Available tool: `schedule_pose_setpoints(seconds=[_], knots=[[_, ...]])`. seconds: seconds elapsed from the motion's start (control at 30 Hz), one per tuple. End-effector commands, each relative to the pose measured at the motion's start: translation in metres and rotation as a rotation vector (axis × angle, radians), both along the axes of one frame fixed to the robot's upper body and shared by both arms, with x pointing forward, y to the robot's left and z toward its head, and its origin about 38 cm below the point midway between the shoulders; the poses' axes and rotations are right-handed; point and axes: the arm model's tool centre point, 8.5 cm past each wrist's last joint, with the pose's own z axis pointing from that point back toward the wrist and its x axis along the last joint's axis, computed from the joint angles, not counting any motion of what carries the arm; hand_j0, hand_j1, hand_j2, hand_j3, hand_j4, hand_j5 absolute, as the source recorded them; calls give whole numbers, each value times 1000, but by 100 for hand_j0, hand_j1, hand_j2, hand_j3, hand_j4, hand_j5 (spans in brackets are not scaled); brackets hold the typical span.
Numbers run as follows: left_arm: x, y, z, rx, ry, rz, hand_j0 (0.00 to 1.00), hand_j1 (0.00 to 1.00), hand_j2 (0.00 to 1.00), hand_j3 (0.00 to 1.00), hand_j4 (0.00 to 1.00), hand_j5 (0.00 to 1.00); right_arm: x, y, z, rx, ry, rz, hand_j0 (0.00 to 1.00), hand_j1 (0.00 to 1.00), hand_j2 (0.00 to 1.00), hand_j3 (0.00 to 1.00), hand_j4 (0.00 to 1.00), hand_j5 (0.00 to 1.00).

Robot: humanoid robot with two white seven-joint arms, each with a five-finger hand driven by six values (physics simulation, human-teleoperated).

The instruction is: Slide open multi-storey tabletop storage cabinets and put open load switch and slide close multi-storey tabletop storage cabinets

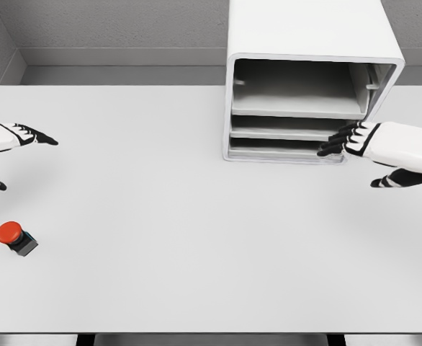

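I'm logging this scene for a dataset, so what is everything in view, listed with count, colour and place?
table: one, white, fills most of the view
storage cabinet: one, white, far right of the table, open front showing stacked levels
load switch: one, red button on a dark base, near left of the table
left hand: one, white with black fingers, open, at the left edge
right hand: one, white with black fingers, fingertips at the cabinet's lower right front
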Motion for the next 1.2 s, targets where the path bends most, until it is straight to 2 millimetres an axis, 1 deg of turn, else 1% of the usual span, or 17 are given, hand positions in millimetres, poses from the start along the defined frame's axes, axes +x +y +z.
schedule_pose_setpoints(seconds=[0.0,0.1,0.17,0.27,0.33,0.43,0.53,0.57,0.7,0.77,0.83,0.87,0.9,0.93,1.03,1.1,1.17], knots=[[0,1,0,-5,1,4,100,100,100,100,100,100,-2,15,-24,13,66,38,100,100,100,100,100,100],[0,0,1,-5,0,4,100,100,100,100,100,100,2,22,-17,17,46,57,100,100,100,100,100,100],[0,0,1,-5,0,4,100,100,100,100,100,100,6,26,-9,24,21,66,100,100,100,100,100,100],[0,0,1,-5,0,4,100,100,100,100,100,100,13,45,-4,28,4,114,100,100,100,100,100,100],[0,0,1,-5,0,4,100,100,100,100,100,100,14,51,-5,31,7,127,100,100,100,100,100,100],[0,1,1,-5,0,5,100,100,100,100,100,100,19,51,-6,38,22,79,100,100,100,100,100,100],[0,1,1,-5,0,5,100,100,100,100,100,100,21,55,-11,46,34,83,100,100,100,100,100,100],[0,1,1,-5,0,5,100,100,100,100,100,100,23,56,-9,47,30,75,100,100,100,100,100,100],[0,1,1,-5,0,5,100,100,100,100,100,100,30,55,-12,59,58,16,100,100,100,100,100,100],[0,1,1,-5,0,5,100,100,100,100,100,100,34,58,-12,69,68,-13,100,100,100,100,100,100],[0,1,1,-5,0,5,100,100,100,100,100,100,40,64,-15,70,88,-25,100,100,100,100,100,100],[0,1,1,-5,0,5,100,100,100,100,100,100,44,61,-14,71,84,-38,100,100,100,100,100,100],[0,1,1,-5,0,5,100,100,100,100,100,100,45,62,-13,73,85,-45,100,100,100,100,100,100],[0,1,1,-5,0,5,100,100,100,100,100,100,48,64,-8,81,74,-46,100,100,100,100,100,100],[0,1,1,-5,0,5,100,100,100,100,100,100,53,63,-12,86,94,-77,100,100,100,100,100,100],[0,1,1,-5,0,5,100,100,100,100,100,100,57,60,-11,87,94,-90,100,100,100,100,100,100],[0,1,1,-5,0,5,100,100,100,100,100,100,58,61,-13,91,97,-90,100,100,100,100,100,100]])
